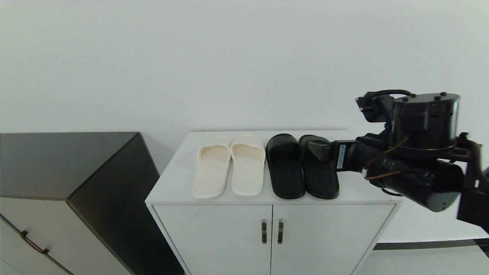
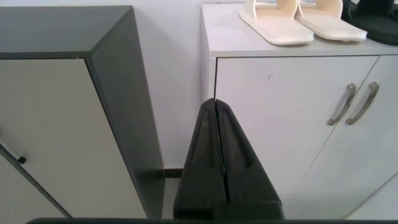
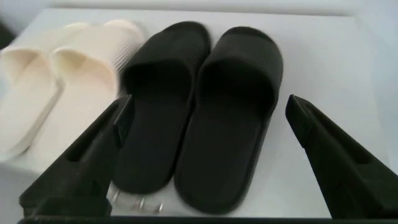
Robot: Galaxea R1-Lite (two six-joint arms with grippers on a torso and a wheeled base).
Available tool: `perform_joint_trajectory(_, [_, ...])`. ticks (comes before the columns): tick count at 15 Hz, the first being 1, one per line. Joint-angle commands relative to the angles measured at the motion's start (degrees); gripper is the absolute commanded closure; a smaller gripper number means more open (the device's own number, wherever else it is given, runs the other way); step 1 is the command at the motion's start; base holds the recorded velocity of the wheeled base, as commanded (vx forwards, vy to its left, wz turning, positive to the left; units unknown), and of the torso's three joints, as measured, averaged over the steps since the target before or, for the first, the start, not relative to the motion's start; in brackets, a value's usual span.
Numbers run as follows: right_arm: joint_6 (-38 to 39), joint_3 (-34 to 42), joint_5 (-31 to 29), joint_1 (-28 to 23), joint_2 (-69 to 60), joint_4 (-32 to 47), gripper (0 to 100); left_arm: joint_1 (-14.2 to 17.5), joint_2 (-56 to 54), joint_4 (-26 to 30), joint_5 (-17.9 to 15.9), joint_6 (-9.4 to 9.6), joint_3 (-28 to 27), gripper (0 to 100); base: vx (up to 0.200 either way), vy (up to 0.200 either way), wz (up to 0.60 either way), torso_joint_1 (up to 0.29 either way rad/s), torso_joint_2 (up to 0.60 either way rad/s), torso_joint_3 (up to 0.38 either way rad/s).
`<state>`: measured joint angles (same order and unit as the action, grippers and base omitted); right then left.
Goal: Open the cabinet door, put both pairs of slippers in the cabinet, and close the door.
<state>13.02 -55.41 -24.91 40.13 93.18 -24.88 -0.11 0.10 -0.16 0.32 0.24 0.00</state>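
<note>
The white cabinet stands with both doors shut, its two handles side by side at the middle. On its top lie a cream pair of slippers and, to their right, a black pair of slippers. My right gripper hovers open just above the right black slipper; in the right wrist view its fingers straddle the black pair. My left gripper is shut on nothing, low in front of the cabinet's left door, away from the handles.
A dark-topped sideboard with pale fronts stands close to the left of the white cabinet, leaving a narrow gap. A plain white wall rises right behind both. Bare cabinet top lies to the right of the black slippers.
</note>
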Motion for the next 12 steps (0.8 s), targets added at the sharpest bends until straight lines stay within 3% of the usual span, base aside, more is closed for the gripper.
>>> perform_joint_trajectory(1, [-0.01, -5.33, -3.57, 1.18, 9.3, -1.22, 0, 0.02, -0.01, -0.02, 0.03, 0.02, 0.0, 100, 0.0, 0.0, 0.0, 0.0, 0.0, 0.0])
perform_joint_trajectory(3, [-0.1, -8.67, -6.74, 1.7, 13.51, -1.31, 0, 0.02, -0.01, -0.02, 0.03, -0.07, 0.0, 100, 0.0, 0.0, 0.0, 0.0, 0.0, 0.0])
perform_joint_trajectory(12, [-0.19, -19.56, -7.79, -0.58, 26.43, -1.31, 0, 0.02, -0.01, -0.02, 0.03, -0.33, 0.0, 100, 0.0, 0.0, 0.0, 0.0, 0.0, 0.0])
